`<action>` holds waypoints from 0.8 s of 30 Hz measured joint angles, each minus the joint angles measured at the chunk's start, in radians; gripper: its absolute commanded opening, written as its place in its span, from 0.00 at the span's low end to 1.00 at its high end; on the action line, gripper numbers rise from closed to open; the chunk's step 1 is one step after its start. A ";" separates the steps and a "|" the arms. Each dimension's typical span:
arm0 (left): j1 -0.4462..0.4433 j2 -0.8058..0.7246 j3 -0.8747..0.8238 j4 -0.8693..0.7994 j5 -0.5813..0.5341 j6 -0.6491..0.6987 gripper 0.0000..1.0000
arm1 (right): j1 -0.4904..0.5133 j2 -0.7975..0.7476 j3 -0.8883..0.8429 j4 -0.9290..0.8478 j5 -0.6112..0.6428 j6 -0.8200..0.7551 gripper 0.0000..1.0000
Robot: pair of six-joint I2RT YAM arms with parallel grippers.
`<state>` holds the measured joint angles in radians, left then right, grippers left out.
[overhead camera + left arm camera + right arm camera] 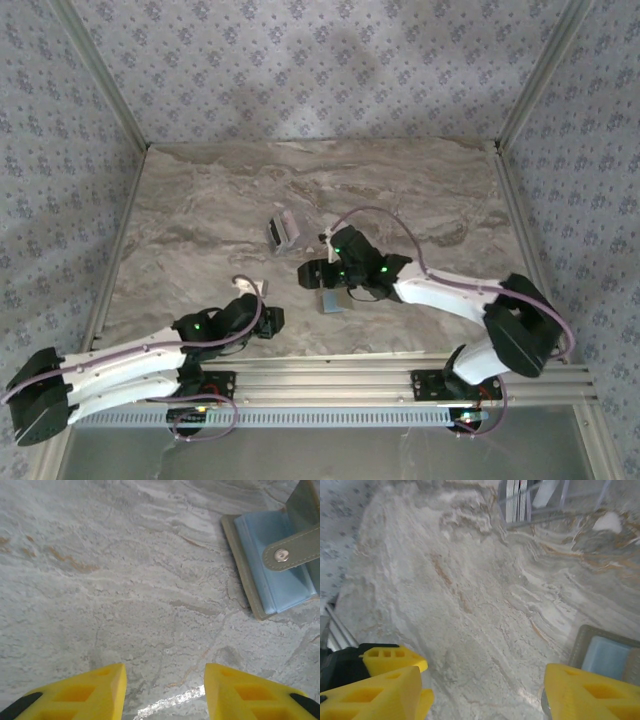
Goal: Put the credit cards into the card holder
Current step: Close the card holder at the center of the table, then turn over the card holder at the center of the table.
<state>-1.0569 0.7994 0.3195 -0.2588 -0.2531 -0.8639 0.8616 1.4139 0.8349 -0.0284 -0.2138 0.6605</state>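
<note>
The credit cards [283, 232] stand on edge in a small clear stand [291, 226] near the middle of the marble tabletop [200, 200], one dark card among pale silver-white ones. In the right wrist view, the cards [516, 500] show at the top edge as thin pale upright strips inside the stand's clear walls [555, 502].

The card holder [333, 304] lies flat on the tabletop, nearer the arms than the cards and apart from them. In the left wrist view the card holder [272, 575] sits in the upper right corner, a grey-tan frame around a pale blue inside. A grey-tan strap [295, 552] with a metal snap [282, 555] crosses it.

The right claw [312, 273] is just beside the holder, between it and the stand. In its own camera the right claw [480, 695] has its yellow fingers [590, 695] wide apart with bare marble between them, and the holder's corner [607, 655] is close to the right-hand finger.

The left claw [272, 318] is near the front edge of the tabletop, to the left of the holder. Seen from its wrist, the left claw [165, 690] is also spread, with nothing between its yellow fingers [95, 692] but the tabletop.
</note>
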 measured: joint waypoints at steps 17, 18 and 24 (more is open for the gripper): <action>0.000 0.364 0.399 -0.044 0.037 0.190 0.44 | -0.049 -0.090 -0.210 -0.092 0.110 -0.019 0.31; 0.001 0.388 0.418 -0.043 0.041 0.197 0.43 | -0.045 -0.066 -0.212 -0.087 0.116 -0.017 0.35; 0.026 0.533 0.484 -0.022 0.085 0.228 0.37 | -0.030 0.025 -0.219 -0.043 0.151 -0.020 0.52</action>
<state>-1.0309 1.3327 0.8040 -0.2810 -0.1677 -0.6361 0.8318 1.4387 0.6155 -0.0715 -0.0624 0.6407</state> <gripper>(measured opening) 0.383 0.493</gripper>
